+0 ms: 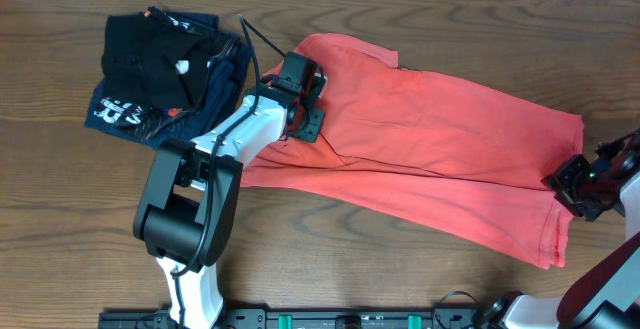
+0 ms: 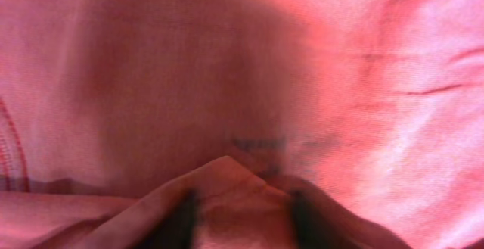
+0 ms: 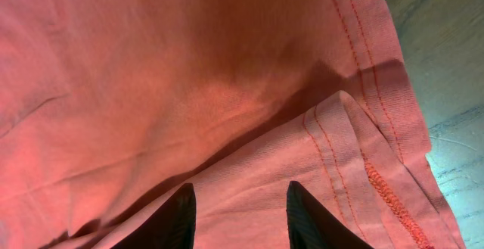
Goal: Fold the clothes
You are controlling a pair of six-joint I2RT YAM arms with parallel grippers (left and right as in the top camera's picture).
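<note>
Coral-red T-shirt (image 1: 450,159) folds between the open fingers of left end effector (image 2: 242,215) and right end effector (image 3: 238,215), each stretched low at opposite ends.

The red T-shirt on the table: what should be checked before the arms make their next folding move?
1. Cloth between the left gripper's fingers: ok, a ridge of the T-shirt stands there.
2. Hem between the right gripper's fingers: not ok, the stitched edge lies to the right of them.
3. Both grips clamped tight: not ok, since a gap shows between each pair of fingers.
4. T-shirt lying flat: not ok, a long crease runs across it.
5. Pile of dark clothes clear of the T-shirt: ok, apart where visible.
</note>
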